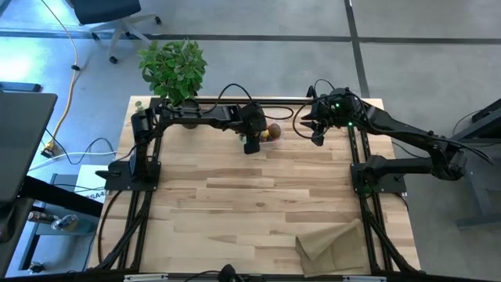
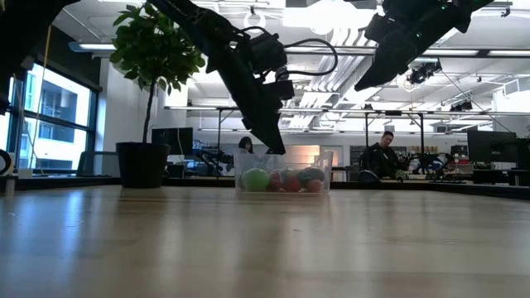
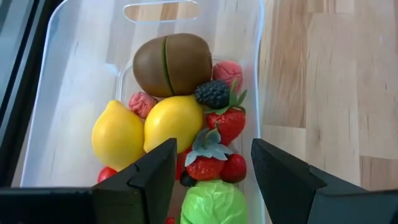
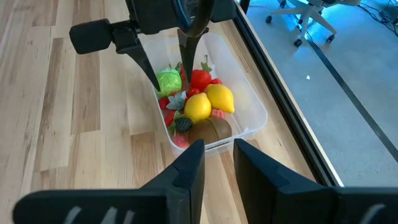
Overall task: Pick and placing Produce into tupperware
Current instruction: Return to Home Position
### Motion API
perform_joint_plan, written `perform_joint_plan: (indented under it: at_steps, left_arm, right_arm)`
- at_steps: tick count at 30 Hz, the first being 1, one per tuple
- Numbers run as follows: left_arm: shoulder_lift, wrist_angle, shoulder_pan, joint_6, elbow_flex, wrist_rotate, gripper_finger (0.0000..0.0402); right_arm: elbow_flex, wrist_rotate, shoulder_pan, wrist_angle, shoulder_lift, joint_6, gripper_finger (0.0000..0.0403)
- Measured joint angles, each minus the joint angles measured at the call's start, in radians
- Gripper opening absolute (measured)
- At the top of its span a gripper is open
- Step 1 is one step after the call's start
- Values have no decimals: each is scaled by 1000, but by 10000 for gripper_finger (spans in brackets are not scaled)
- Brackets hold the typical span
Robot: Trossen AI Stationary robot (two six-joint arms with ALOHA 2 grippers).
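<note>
The clear tupperware [image 1: 272, 131] stands on the table near its far edge, between my two grippers. It holds a brown kiwi [image 3: 173, 64], two yellow lemons [image 3: 118, 134] [image 3: 175, 121], a green lettuce [image 3: 214, 202] and several red berries [image 3: 225, 124]. My left gripper [image 3: 211, 180] is open and empty. It points down just above the tupperware's lettuce end [image 4: 169, 81], one finger on either side of the lettuce. My right gripper [image 4: 219, 162] is open and empty, higher up and to the right of the tupperware [image 4: 249, 112]. The low view shows the fruits through the tupperware's wall [image 2: 284, 177].
A leafy potted plant [image 1: 174, 69] stands at the table's far left corner. A tan paper bag [image 1: 333, 247] lies at the near right. A black rail runs along the far edge behind the tupperware. Bare wood [image 1: 235, 204] fills the table's middle. People sit in the room beyond [image 2: 383, 153].
</note>
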Motion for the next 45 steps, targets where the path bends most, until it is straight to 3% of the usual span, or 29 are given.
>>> perform_joint_plan:
  at_steps: [9,22,28,39,45]
  left_arm:
    - [-1,2,0,0,0,7,185]
    - [-130,3,0,-8,2,46,8]
    - [-244,7,0,2,2,78,15]
    - [-632,-42,-1,117,-1,111,2]
    - [-840,-1,-1,132,-110,152,2]
  right_arm:
    - [0,0,0,0,0,0,76]
    - [0,0,0,0,0,0,76]
    - [0,0,0,0,0,0,76]
    - [0,0,0,0,0,0,76]
    - [0,0,0,0,0,0,76]
